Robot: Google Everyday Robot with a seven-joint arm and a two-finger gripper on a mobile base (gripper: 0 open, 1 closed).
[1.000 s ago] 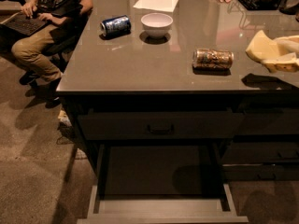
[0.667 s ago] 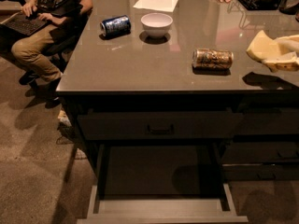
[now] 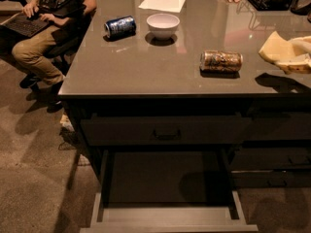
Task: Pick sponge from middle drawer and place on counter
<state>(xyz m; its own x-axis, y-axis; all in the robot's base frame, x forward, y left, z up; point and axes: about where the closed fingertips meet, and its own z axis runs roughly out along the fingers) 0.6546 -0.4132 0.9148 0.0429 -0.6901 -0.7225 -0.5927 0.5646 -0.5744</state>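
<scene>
— At far left, who is sitting there?
— A person (image 3: 53,13) is sitting beside the counter (image 3: 146,72), with hands resting on a laptop (image 3: 22,25).
— And moving right along the top?
— A blue can (image 3: 120,26) is lying on its side. A white bowl (image 3: 163,24) is standing just beside it, and a paper (image 3: 163,0) is lying behind the bowl. Below them, the middle drawer (image 3: 167,216) is standing pulled out under a closed drawer front (image 3: 121,130).
— Further right?
— A gold can (image 3: 221,60) is lying on its side. At the right edge the gripper (image 3: 294,56) is releasing the sponge (image 3: 274,48). It is doing so above the counter, well apart from the drawer, and the sponge is casting a shadow on the top.
</scene>
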